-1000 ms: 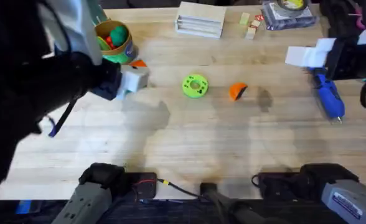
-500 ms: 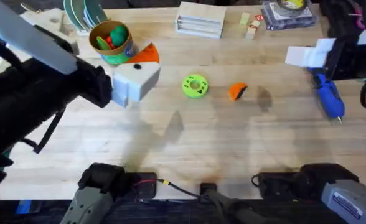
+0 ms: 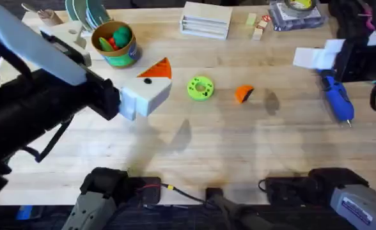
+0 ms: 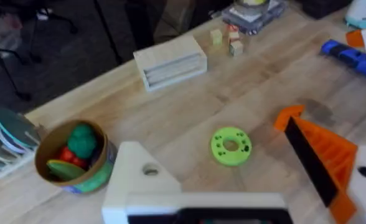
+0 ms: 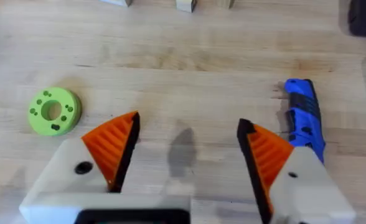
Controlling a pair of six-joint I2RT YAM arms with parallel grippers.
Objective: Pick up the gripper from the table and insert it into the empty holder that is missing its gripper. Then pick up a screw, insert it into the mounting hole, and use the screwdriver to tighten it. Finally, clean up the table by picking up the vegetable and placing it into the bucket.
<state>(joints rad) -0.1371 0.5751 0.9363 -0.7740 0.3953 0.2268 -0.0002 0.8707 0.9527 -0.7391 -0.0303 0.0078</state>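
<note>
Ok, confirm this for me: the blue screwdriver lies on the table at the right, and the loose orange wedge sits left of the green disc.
Not quite. The overhead view shows the loose orange wedge right of the green disc, not left. The blue screwdriver does lie on the table at the right.

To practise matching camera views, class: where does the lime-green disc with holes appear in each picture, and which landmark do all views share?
Overhead: the disc lies mid-table, left of the loose orange wedge.
Left wrist: disc between the bucket and an orange ribbed pad.
Right wrist: disc beside an orange ribbed pad, far from the screwdriver.
Shared landmark: the blue screwdriver, in all three.
</note>
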